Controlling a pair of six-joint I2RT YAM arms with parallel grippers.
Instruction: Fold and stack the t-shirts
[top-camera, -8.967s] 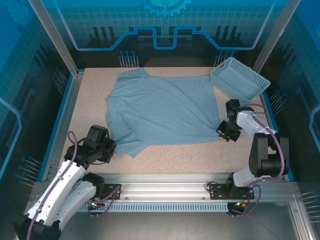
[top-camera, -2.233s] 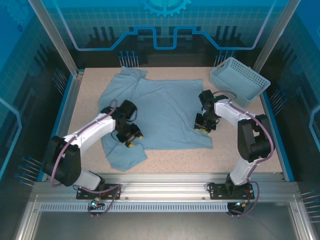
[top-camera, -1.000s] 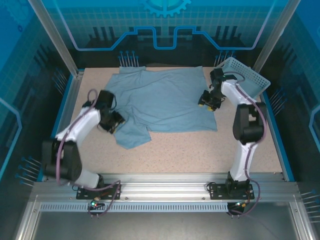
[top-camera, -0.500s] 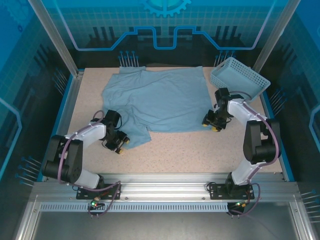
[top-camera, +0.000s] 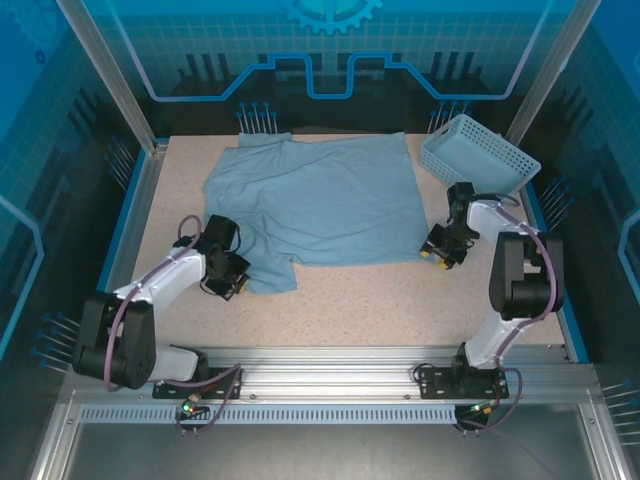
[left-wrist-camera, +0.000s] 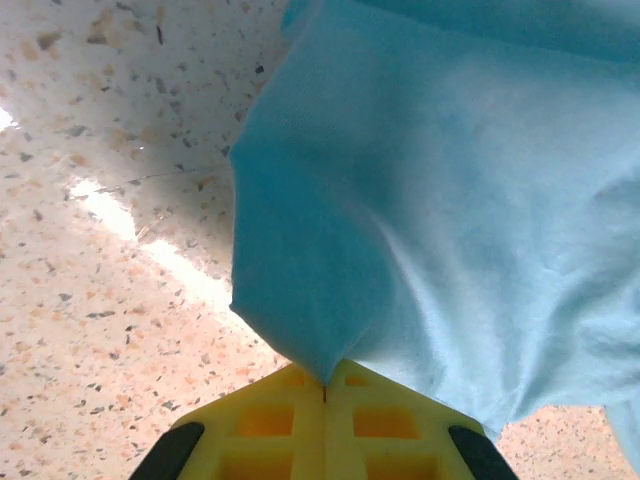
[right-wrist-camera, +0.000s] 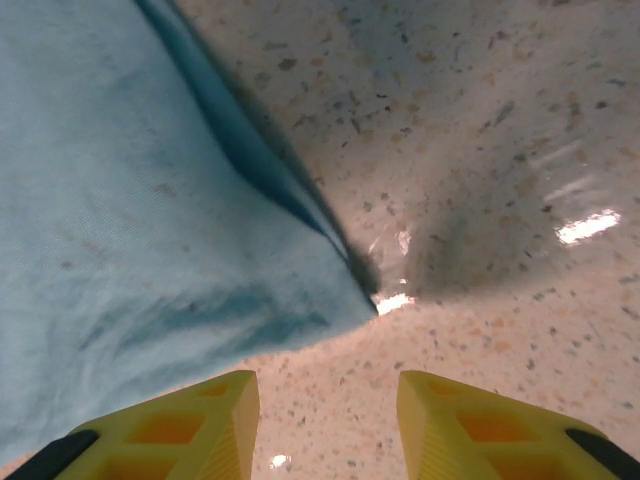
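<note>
- A soft, pale blue cloth t-shirt (top-camera: 320, 200) lies spread out on the speckled beige counter (top-camera: 380, 300). It is in the middle, toward the far side.
- The t-shirt is mostly flat, with some wrinkles and a bunched bit at its far left corner.
- One flap of the t-shirt sticks out toward the near left.
- The left claw (top-camera: 228, 275) sits low on the counter, right at that flap.
- In the left wrist view, the yellow fingers (left-wrist-camera: 270, 420) of the left claw are pressed tight together. A pinch of blue cloth is caught between them, and the cloth spreads out from the pinch.
- The right claw (top-camera: 440, 252) sits low on the counter by the near right corner of the t-shirt.
- In the right wrist view, its two yellow fingers (right-wrist-camera: 180, 415) are spread wide apart and have nothing between them. The tip of the cloth corner lies on the counter just ahead of the gap and does not touch either finger.
- A light blue plastic basket (top-camera: 478, 155) with lattice walls stands at the far right of the counter, near the t-shirt.
</note>
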